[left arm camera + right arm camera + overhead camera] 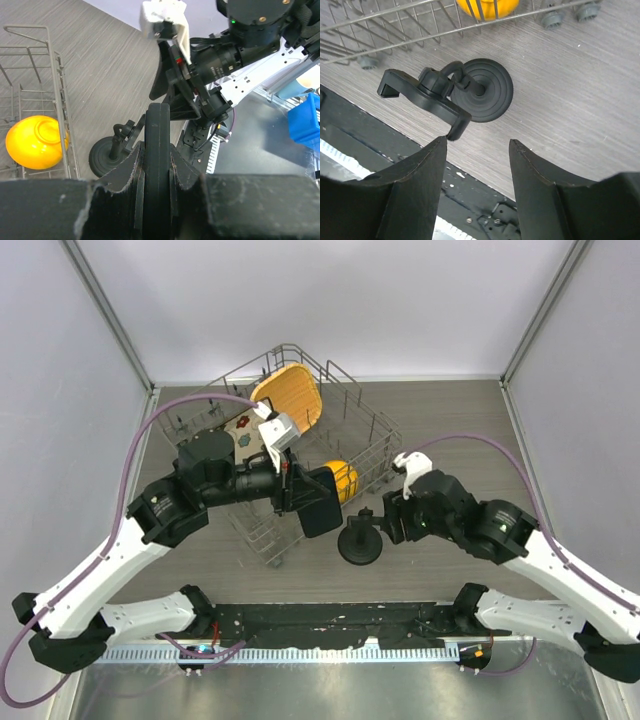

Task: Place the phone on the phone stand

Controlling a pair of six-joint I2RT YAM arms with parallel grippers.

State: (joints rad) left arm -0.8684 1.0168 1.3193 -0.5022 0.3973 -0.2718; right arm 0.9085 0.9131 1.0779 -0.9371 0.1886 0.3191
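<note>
My left gripper is shut on the black phone and holds it in the air, just left of the phone stand. In the left wrist view the phone stands edge-on, clamped between my jaws, with the stand below and to the left. My right gripper is open and empty, right beside the stand's head. In the right wrist view the stand's round base and clamp head lie just beyond my open fingertips; the left fingertip nearly touches the clamp's end.
A wire dish rack stands behind the stand, holding an orange plate, a floral plate and a yellow bowl. The black base rail runs along the near edge. White walls enclose the table.
</note>
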